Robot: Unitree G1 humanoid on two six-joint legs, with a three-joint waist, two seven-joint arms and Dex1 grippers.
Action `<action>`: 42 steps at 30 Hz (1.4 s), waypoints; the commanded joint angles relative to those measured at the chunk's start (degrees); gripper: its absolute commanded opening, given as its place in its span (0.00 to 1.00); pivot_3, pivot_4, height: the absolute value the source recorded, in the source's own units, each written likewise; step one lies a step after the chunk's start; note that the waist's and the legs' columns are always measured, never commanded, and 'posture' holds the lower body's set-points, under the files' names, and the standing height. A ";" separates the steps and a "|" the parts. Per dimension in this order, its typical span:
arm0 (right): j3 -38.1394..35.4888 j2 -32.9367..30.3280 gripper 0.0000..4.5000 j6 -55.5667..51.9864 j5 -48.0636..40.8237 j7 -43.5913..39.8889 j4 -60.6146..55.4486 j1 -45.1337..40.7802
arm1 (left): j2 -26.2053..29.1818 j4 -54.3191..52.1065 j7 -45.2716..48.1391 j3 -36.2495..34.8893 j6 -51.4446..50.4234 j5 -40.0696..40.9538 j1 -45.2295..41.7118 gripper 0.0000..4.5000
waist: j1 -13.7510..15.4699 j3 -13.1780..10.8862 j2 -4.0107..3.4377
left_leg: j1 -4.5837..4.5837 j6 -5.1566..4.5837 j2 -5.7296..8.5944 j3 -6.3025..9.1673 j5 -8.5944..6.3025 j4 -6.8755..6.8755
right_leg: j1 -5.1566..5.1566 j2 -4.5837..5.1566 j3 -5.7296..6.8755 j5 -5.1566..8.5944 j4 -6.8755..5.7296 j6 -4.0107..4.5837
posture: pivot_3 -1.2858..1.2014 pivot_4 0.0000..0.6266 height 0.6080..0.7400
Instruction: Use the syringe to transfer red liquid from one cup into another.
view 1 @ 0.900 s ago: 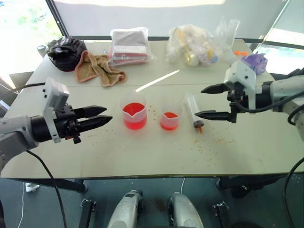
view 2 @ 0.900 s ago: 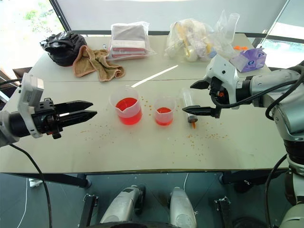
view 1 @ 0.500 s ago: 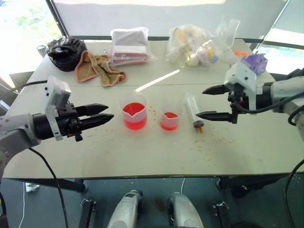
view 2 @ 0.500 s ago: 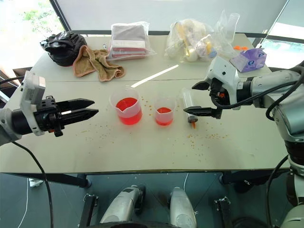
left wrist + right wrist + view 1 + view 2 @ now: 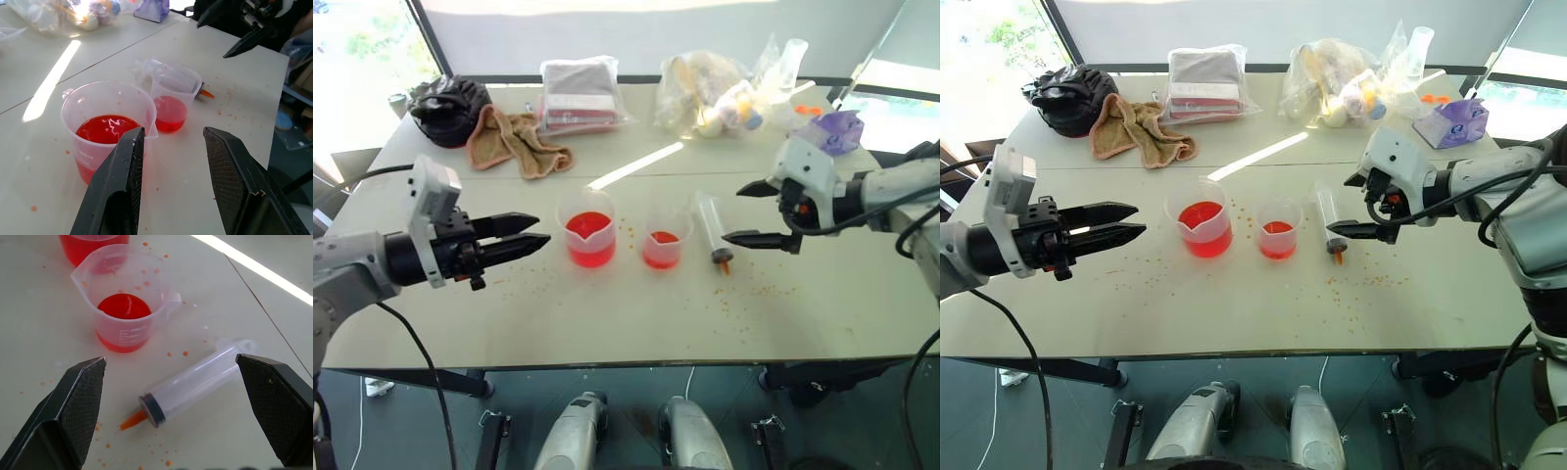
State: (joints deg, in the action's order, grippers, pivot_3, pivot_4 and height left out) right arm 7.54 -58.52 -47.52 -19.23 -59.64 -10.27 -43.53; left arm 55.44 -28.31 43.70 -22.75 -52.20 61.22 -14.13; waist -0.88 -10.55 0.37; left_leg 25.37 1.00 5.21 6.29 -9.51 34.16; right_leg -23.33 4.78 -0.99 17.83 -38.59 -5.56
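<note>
My right gripper (image 5: 751, 212) hangs above the worktop (image 5: 607, 313) with its fingers spread fully wide and nothing between them. In the right wrist view the syringe (image 5: 195, 384) lies flat on the worktop in the gap between the two fingers, touching neither.

The syringe (image 5: 713, 227) lies on its side just beside the smaller cup (image 5: 664, 237), at that cup's 3 o'clock. Its orange tip (image 5: 725, 261) points toward the near edge of the worktop. The barrel looks empty.

The smaller cup holds a shallow layer of red liquid (image 5: 663, 239). The spouted beaker (image 5: 588, 228) stands at the smaller cup's 9 o'clock, near it but apart, and holds a deeper layer of red liquid. Both stand upright.

My left gripper (image 5: 514, 236) hangs at the beaker's 9 o'clock, apart from it, fingers pointing toward it. The fingers are partly open and hold nothing; in the left wrist view the beaker (image 5: 108, 125) shows between and beyond them.

Small orange specks (image 5: 744, 294) are scattered over the worktop around the cups and syringe.

At the far side of the worktop lie a brown towel (image 5: 514, 140), a black bundle (image 5: 449, 106), a bagged stack of cloths (image 5: 579, 93), a clear bag of assorted items (image 5: 717, 95) and a purple pack (image 5: 835, 129).
</note>
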 commanded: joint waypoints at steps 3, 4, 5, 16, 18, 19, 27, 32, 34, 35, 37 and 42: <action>4.10 5.02 0.99 -12.53 3.98 6.83 5.86 -9.45 | -0.81 -1.80 -0.12 -0.10 1.75 -0.57 0.12 0.45 | -0.09 0.00 0.00 | 0.01 0.00 0.00 0.00 0.00 0.00 | -0.02 -0.01 -0.02 -0.01 -0.01 0.00 | 0.52 0.24 0.97; 5.22 6.00 0.99 -15.03 4.95 8.25 7.08 -11.32 | -1.04 -1.88 -0.38 -0.01 1.75 -0.52 0.04 0.45 | -0.05 0.00 0.00 | 0.01 0.00 0.00 0.00 0.01 0.00 | -0.03 -0.01 -0.02 -0.01 -0.01 0.00 | 0.52 0.24 0.97; 6.49 7.31 0.99 -18.53 5.34 9.13 9.09 -13.73 | -1.31 -2.00 -0.67 0.07 1.76 -0.45 -0.03 0.45 | 0.00 0.00 0.00 | 0.01 0.01 0.00 0.00 0.01 -0.01 | -0.03 -0.02 -0.02 -0.01 -0.01 0.00 | 0.52 0.24 0.97; 11.72 25.38 0.99 -32.98 12.31 21.94 45.75 -32.46 | -1.76 -3.16 -2.91 -1.43 2.03 -0.58 1.58 0.45 | -0.08 0.00 0.00 | 0.01 0.01 0.04 -0.01 0.01 -0.03 | -0.04 -0.04 -0.05 -0.14 -0.01 -0.19 | 0.52 0.24 0.97; 11.90 27.53 0.99 -31.64 13.31 23.17 50.57 -33.39 | -1.62 -3.48 -3.45 -2.48 1.67 0.29 2.08 0.45 | -0.11 0.00 0.00 | 0.01 0.02 0.04 -0.01 0.01 -0.03 | -0.05 -0.05 -0.05 -0.18 -0.01 -0.21 | 0.52 0.24 0.97; 12.10 28.42 0.99 -31.04 13.61 23.29 52.38 -33.76 | -1.54 -3.76 -3.67 -2.85 1.53 0.61 2.34 0.45 | -0.16 0.00 0.00 | 0.02 0.02 0.05 -0.02 0.01 -0.03 | -0.06 -0.05 -0.06 -0.18 -0.02 -0.22 | 0.52 0.24 0.97; 12.32 34.42 0.94 -21.87 17.66 25.14 64.57 -34.90 | -0.30 -5.75 -4.57 -5.52 0.94 2.09 4.63 0.45 | -0.49 0.00 -0.01 | 0.00 0.03 0.03 -0.03 0.02 -0.05 | -0.11 -0.10 -0.08 -0.20 -0.10 -0.23 | 0.52 0.24 0.97; 11.66 36.70 0.44 -18.30 19.42 25.08 69.63 -36.15 | -0.01 -6.13 -5.51 -5.75 0.85 2.79 4.91 0.45 | -0.50 0.00 -0.01 | -0.01 0.04 0.03 -0.03 0.03 -0.04 | -0.10 -0.12 -0.09 -0.21 -0.12 -0.23 | 0.52 0.24 0.97; 11.34 37.04 0.29 -17.59 20.01 24.92 70.70 -36.29 | 0.06 -6.17 -5.80 -5.70 0.85 2.93 4.84 0.45 | -0.50 0.01 0.00 | -0.01 0.04 0.03 -0.03 0.03 -0.04 | -0.11 -0.12 -0.09 -0.21 -0.13 -0.23 | 0.52 0.24 0.97; 11.16 37.16 0.29 -17.47 20.30 24.83 71.15 -36.32 | 0.11 -6.06 -5.83 -5.60 0.89 2.92 4.73 0.45 | -0.51 0.01 0.00 | -0.01 0.04 0.03 -0.03 0.03 -0.04 | -0.10 -0.12 -0.09 -0.21 -0.13 -0.23 | 0.52 0.24 0.97; 10.72 36.95 0.29 -16.87 20.75 24.83 71.37 -36.18 | 0.13 -5.72 -6.02 -5.02 1.02 2.77 4.11 0.45 | -0.50 0.01 -0.01 | -0.02 0.05 0.03 -0.03 0.03 -0.03 | -0.09 -0.12 -0.09 -0.23 -0.13 -0.21 | 0.52 0.24 0.97; 1.54 32.33 0.29 0.84 20.12 34.50 61.10 -34.42 | 0.74 -3.27 -5.92 -4.20 1.10 2.86 0.31 0.45 | -0.16 -0.01 -0.03 | -0.01 0.08 0.05 -0.02 0.06 -0.01 | -0.13 -0.13 -0.10 -0.26 -0.17 -0.22 | 0.52 0.24 0.97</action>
State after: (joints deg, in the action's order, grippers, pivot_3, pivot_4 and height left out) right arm 13.18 -23.70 -54.07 1.03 -28.33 56.91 -76.17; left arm 55.08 -32.18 37.53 -25.66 -51.81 63.26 -12.37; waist -1.04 -10.56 0.34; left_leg 25.37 1.09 5.27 6.26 -9.46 34.15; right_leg -23.46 4.66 -1.09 17.56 -38.76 -5.79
